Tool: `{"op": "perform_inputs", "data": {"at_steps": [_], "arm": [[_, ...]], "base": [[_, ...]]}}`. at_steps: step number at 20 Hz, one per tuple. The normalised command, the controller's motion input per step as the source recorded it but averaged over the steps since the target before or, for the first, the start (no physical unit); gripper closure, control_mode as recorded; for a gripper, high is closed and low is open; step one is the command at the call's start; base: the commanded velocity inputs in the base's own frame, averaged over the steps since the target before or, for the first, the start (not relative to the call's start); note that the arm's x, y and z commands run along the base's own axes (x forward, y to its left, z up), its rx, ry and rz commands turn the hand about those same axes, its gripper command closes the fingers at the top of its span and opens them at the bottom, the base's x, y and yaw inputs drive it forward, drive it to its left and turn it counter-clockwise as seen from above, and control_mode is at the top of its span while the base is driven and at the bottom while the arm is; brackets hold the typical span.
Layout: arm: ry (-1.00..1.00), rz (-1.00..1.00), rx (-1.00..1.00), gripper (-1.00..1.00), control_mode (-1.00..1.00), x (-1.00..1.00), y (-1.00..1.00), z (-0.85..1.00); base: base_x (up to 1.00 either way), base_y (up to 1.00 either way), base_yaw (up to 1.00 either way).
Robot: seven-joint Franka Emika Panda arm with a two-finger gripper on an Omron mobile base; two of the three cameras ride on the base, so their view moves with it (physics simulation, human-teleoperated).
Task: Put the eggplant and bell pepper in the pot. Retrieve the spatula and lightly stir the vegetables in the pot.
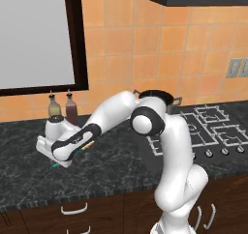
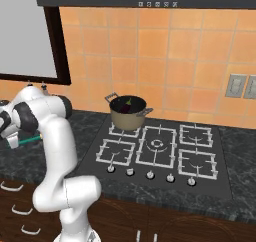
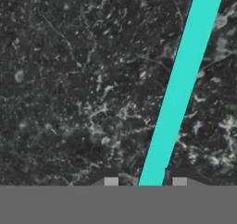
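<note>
The spatula lies flat on the dark counter. Its teal handle runs up the hand view from between my fingertips. In the left base view a teal end and a tan bit stick out from under my hand. My gripper is low over the counter and straddles the handle, open, with a small gap on each side. The pot stands on the back left burner, far right of my hand. The dark eggplant lies inside it. The bell pepper is hidden.
Two bottles stand at the wall just behind my hand. The gas hob with its knobs lies to the right. The counter's front edge runs close below my hand, with drawers under it.
</note>
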Motion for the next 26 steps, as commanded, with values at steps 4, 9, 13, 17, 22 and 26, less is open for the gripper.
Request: {"op": "perform_inputs", "data": {"at_steps": [4,9,13,17,22,26], "arm": [[0.08,0.0,0.0,1.0,-1.0,0.0,-0.04,-1.0],[0.13,0.0,0.0,1.0,-1.0,-0.27,-0.34,-0.94],[0.08,0.0,0.01,1.0,-1.0,-0.19,-0.31,-0.86],[0.03,0.0,0.0,1.0,-1.0,0.0,-0.03,-0.31],[0.0,0.0,-0.01,1.0,-1.0,-0.09,0.01,0.0],[-0.16,0.0,0.0,1.0,-1.0,-0.42,-0.1,0.15]], "base": [[0.0,0.0,0.0],[0.0,0.0,0.0],[0.0,0.0,0.0],[0.0,0.0,0.0],[0.0,0.0,0.0],[0.0,0.0,0.0]]}}
